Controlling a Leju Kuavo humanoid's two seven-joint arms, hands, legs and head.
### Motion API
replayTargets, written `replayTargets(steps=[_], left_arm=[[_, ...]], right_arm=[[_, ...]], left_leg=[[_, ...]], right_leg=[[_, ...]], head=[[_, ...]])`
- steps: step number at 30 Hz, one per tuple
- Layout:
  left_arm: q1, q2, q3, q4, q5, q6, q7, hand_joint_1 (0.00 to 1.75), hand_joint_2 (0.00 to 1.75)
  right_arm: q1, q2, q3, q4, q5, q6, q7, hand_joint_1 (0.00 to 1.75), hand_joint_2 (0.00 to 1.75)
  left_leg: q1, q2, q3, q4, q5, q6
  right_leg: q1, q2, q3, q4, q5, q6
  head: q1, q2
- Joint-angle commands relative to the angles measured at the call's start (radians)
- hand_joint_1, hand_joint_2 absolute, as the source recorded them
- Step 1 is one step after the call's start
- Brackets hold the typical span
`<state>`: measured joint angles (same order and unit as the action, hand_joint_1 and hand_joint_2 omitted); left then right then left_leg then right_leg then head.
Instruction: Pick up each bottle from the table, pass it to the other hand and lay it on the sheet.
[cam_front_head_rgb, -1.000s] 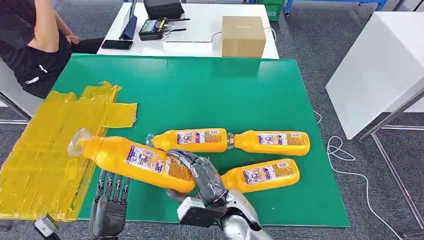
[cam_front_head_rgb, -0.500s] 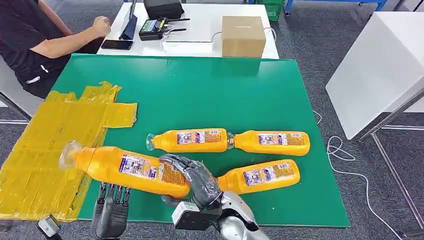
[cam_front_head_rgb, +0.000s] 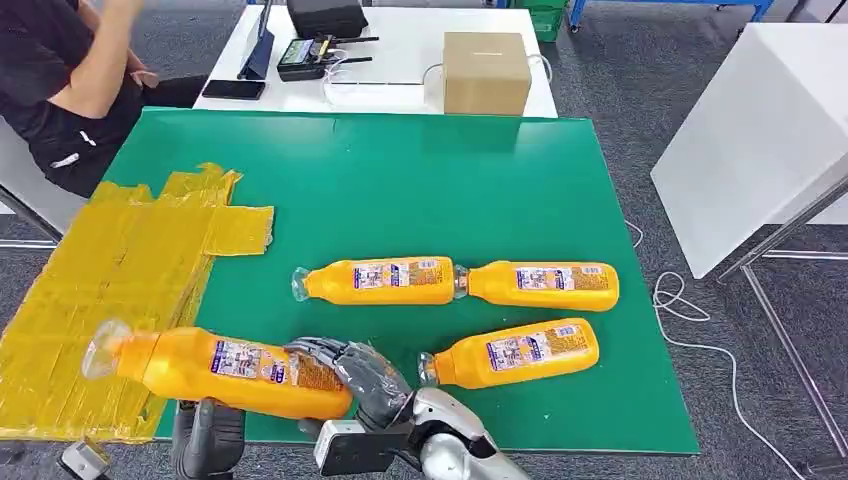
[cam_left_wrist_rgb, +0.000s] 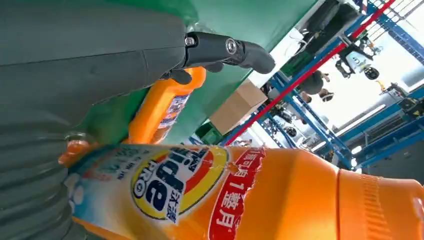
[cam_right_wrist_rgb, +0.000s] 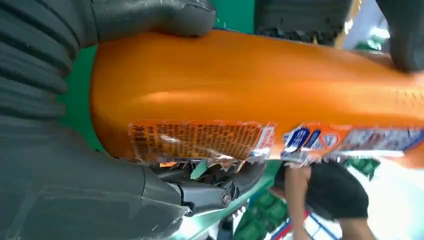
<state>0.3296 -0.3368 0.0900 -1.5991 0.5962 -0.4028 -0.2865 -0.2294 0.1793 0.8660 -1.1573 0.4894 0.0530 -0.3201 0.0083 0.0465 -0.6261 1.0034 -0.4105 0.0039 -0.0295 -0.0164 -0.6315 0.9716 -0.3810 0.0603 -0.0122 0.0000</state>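
Presently: bottle (cam_front_head_rgb: 225, 368), orange, held level at the table's near edge beside the sheet (cam_front_head_rgb: 90, 300). Right hand (cam_front_head_rgb: 352, 372) grips its base end; left hand (cam_front_head_rgb: 212, 437) beneath, grip unclear. Likely heavy, stiff, smooth-sided; take mid-body, at the label.

The right arm (cam_front_head_rgb: 450, 450) comes up from below, silver and bent toward the left. Its right hand (cam_front_head_rgb: 350, 375) is wrapped around the thick end of an orange bottle (cam_front_head_rgb: 220, 368), with the thumb (cam_right_wrist_rgb: 150, 15) on one side and the dark fingers (cam_right_wrist_rgb: 210, 192) curled around the other side. The left hand (cam_front_head_rgb: 210, 438) sits low, just under the bottle. In the left wrist view its fingers (cam_left_wrist_rgb: 225, 50) reach out straight and hold nothing.
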Motion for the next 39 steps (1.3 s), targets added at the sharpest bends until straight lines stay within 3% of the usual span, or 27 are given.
replayTargets(steps=[1,24,25,33,39], left_arm=[[-0.081,0.001,-0.005,0.029,-0.038,0.035,-0.024,0.00,1.75],[-0.100,0.001,-0.018,0.030,-0.145,0.045,-0.094,0.00,1.75],[-0.101,0.002,-0.019,0.030,-0.157,0.046,-0.100,1.75,1.75],[-0.104,0.008,-0.023,0.035,-0.178,0.039,-0.123,1.75,1.75],[-0.076,-0.012,0.015,-0.033,-0.223,0.080,-0.141,1.75,1.75]], right_arm=[[-0.029,-0.006,0.167,0.165,0.009,0.045,-0.029,1.75,1.75],[-0.033,0.004,0.160,0.200,0.013,0.035,-0.028,1.75,1.75],[-0.033,0.005,0.159,0.201,0.013,0.034,-0.028,1.75,1.75],[-0.031,0.006,0.153,0.200,0.015,0.034,-0.027,1.75,1.75],[0.025,-0.025,0.037,0.070,0.041,-0.065,-0.014,1.75,1.75]], left_leg=[[0.002,-0.008,0.009,-0.001,-0.002,0.000],[0.001,-0.005,0.004,-0.001,-0.001,0.000],[0.002,-0.007,0.006,-0.001,-0.002,0.000],[0.001,-0.007,0.005,-0.001,-0.002,0.000],[0.001,-0.006,0.003,0.000,-0.001,0.000]], right_leg=[[0.002,-0.002,0.009,-0.002,-0.003,-0.005],[0.001,-0.002,0.004,-0.001,-0.002,-0.003],[0.001,-0.003,0.007,-0.001,-0.003,-0.004],[0.001,-0.003,0.006,-0.001,-0.002,-0.004],[0.001,-0.003,0.004,-0.001,-0.002,-0.003]], head=[[0.000,0.000],[0.000,0.000],[0.000,0.000],[0.000,0.000],[0.000,0.000]])
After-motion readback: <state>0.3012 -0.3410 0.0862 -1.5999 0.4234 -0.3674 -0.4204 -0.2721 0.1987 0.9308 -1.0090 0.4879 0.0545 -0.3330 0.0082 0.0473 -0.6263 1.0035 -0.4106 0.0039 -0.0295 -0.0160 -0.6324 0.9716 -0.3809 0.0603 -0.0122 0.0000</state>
